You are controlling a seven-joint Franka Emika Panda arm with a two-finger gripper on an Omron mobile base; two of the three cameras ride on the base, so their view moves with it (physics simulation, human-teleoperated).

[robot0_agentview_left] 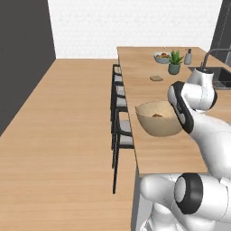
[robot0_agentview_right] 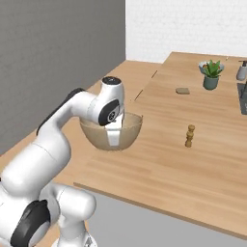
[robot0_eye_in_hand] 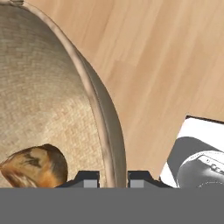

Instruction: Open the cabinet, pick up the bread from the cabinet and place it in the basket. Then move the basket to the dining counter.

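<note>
The tan woven basket (robot0_agentview_left: 155, 125) (robot0_agentview_right: 96, 135) (robot0_eye_in_hand: 43, 87) is over the near end of the light-wood dining counter (robot0_agentview_left: 144, 81) (robot0_agentview_right: 193, 164) (robot0_eye_in_hand: 166, 65), close to its stool-side edge. I cannot tell whether it rests on the wood or hangs just above it. The bread (robot0_agentview_left: 157, 115) (robot0_eye_in_hand: 37, 168), a golden-brown roll, lies inside it. My gripper (robot0_agentview_right: 114, 132) (robot0_eye_in_hand: 114, 179) is shut on the basket's rim, one finger inside the wall and one outside. The cabinet is out of view.
Dark stools (robot0_agentview_left: 119, 103) line the counter's left side. Further along the top are a potted plant (robot0_agentview_left: 174, 63) (robot0_agentview_right: 211, 76), a bowl of fruit (robot0_agentview_left: 161, 57), a small flat brown piece (robot0_agentview_left: 156, 78) (robot0_agentview_right: 182, 90), a pepper mill (robot0_agentview_right: 190, 136) and a sink (robot0_agentview_left: 221, 76).
</note>
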